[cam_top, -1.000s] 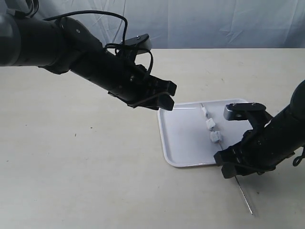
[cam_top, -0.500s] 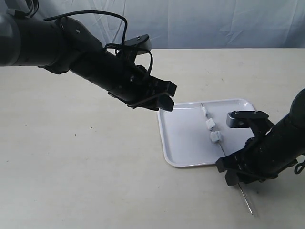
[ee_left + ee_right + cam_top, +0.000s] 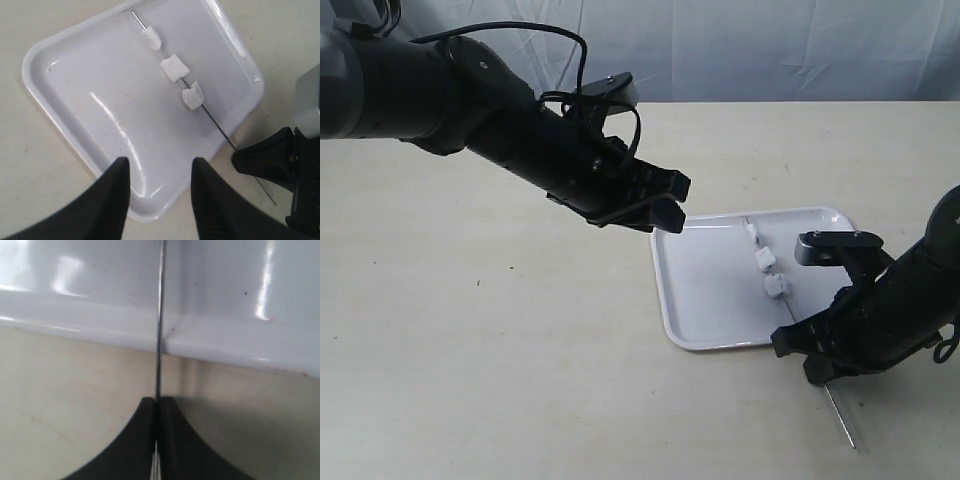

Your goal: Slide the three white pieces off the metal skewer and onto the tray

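The white tray (image 3: 705, 300) lies on the table, right of centre. The thin metal skewer (image 3: 842, 415) runs across it and out over its near rim. Three white pieces (image 3: 763, 261) sit threaded on the skewer inside the tray, spaced in a row. In the left wrist view, the pieces (image 3: 174, 67) and the skewer (image 3: 215, 125) show over the tray (image 3: 100, 100). My right gripper (image 3: 812, 362) is shut on the skewer just outside the tray's near rim; close up, the gripper (image 3: 157, 401) pinches the skewer (image 3: 159, 315). My left gripper (image 3: 665, 208) hovers open above the tray's far left corner, its gap (image 3: 160, 162) empty.
The tray's raised rim (image 3: 225, 342) lies right in front of the right gripper's fingertips. The skewer's free end sticks out behind the right gripper toward the table's front edge. A grey cloth backdrop (image 3: 770, 45) hangs behind the table.
My right arm has lowered toward the table just outside the tray's near rim, and its gripper has closed on the skewer. The left arm has not visibly moved; the white pieces have shifted slightly to the right with the skewer.
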`<action>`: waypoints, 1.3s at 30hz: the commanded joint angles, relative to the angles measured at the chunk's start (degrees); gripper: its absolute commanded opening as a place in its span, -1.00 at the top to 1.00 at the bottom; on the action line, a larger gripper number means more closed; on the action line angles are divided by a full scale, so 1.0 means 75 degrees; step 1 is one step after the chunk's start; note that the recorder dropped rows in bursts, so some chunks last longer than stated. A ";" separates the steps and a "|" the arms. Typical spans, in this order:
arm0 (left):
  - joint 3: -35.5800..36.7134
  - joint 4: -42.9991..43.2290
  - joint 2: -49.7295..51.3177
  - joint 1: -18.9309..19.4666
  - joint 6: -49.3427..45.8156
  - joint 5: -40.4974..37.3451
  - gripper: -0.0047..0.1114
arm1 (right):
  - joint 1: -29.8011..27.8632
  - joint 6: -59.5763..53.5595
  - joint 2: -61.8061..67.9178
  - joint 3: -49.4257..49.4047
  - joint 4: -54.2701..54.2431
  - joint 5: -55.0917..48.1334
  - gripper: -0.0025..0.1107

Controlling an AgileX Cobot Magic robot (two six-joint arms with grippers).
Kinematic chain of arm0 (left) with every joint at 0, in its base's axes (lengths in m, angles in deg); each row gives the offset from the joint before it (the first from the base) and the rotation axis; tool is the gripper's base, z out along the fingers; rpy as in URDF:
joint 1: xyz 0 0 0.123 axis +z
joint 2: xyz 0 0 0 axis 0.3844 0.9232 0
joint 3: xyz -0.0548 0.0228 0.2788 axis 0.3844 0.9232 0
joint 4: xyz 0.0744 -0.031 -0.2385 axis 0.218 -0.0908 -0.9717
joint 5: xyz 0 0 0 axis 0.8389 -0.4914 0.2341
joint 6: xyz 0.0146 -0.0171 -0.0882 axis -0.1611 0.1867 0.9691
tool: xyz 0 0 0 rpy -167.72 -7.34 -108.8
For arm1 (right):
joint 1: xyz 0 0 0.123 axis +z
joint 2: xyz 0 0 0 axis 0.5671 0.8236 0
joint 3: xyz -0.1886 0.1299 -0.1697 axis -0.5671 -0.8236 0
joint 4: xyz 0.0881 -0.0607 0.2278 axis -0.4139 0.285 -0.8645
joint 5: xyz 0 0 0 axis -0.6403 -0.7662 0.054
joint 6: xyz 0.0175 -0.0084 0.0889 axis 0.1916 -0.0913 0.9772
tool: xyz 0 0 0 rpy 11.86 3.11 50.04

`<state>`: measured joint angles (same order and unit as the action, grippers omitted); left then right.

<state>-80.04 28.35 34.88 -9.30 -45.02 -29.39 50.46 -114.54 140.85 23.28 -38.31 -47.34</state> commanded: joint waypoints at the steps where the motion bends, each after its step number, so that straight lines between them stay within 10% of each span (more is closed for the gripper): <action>1: -0.0033 -0.0049 -0.0017 -0.0039 0.0026 -0.0070 0.24 | 0.0029 -0.0017 0.0138 -0.0087 0.0020 -0.0052 0.97; 16: -0.0033 -0.0675 -0.0017 -0.0013 -0.0377 -0.0461 0.23 | 0.0015 -0.1629 -0.2044 -0.0087 -0.1353 -0.0376 0.97; 19: -0.0033 -0.2275 -0.0017 0.0046 -0.1421 -0.0516 -0.05 | 0.0015 -0.1119 -0.2700 -0.0087 -0.0693 -0.0654 0.97; 27: -0.0370 -0.4871 -0.0061 -0.0016 -0.2270 -0.0382 -0.06 | 0.0015 0.2502 -0.3558 -0.0087 0.3089 -0.0585 0.97; 39: -0.1191 -0.4872 0.0639 -0.0558 -0.2196 -0.0013 -0.02 | 0.0032 0.2262 -0.4305 -0.0087 0.2808 -0.1013 0.97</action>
<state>-88.69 -7.47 38.44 -12.43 -62.39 -29.04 50.74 -96.99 109.29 22.67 -17.26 -54.58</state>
